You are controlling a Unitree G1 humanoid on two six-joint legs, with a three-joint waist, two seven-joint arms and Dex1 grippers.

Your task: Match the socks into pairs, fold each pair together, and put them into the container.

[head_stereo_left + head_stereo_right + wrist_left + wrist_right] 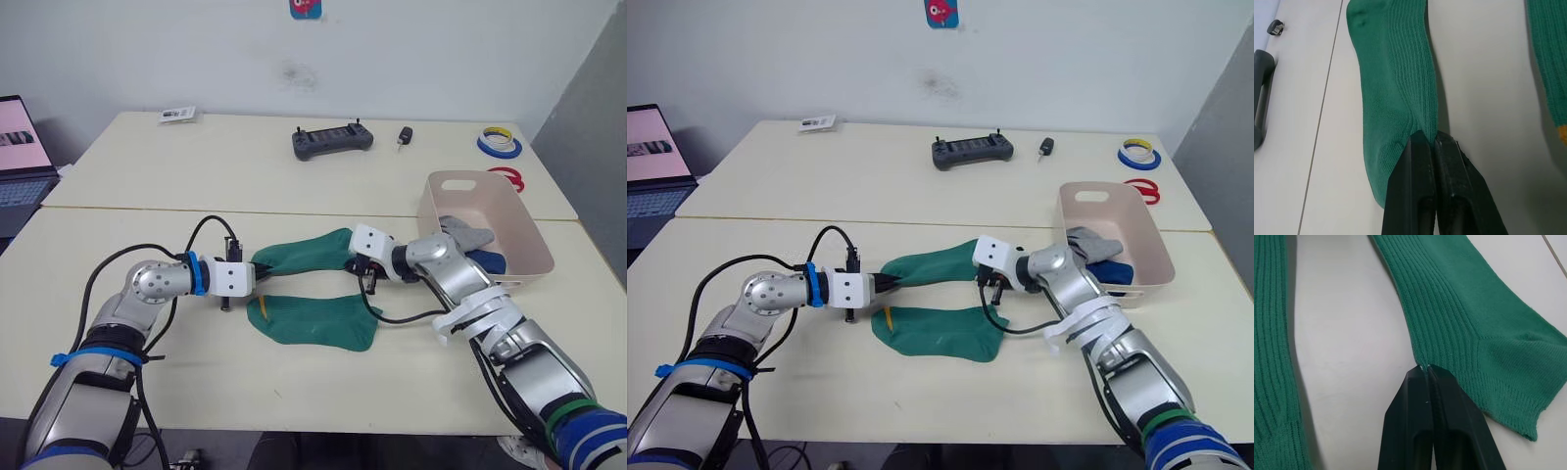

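1. The long pale cream table (pixel 294 191) carries everything; a seam runs across it between the far and near halves.
2. The pinkish-beige rectangular plastic bin (pixel 522 227) sits at the robot's right on the near half, with a grey sock (pixel 467 233) and a dark blue sock (pixel 488 260) already lying inside.
3. Two green ribbed fabric socks remain on the table in front of the robot. The nearer green sock (pixel 315 320) lies flat, a small yellow mark at its left end. The farther green sock (pixel 306 253) stretches between the two grippers, just beyond the nearer one and apart from it.
4. The left gripper (pixel 1431 139) has its fingers pressed together, pinching one end of the farther green sock; the right gripper (pixel 1426 368) pinches the edge near its other end in the same way.
5. The socks look light, limp and stretchy, likely to sag and bunch. Holding both ends, as now, should keep one taut enough to lay squarely over its mate.
6. A dark handheld controller (pixel 333 140) rests on the far half.
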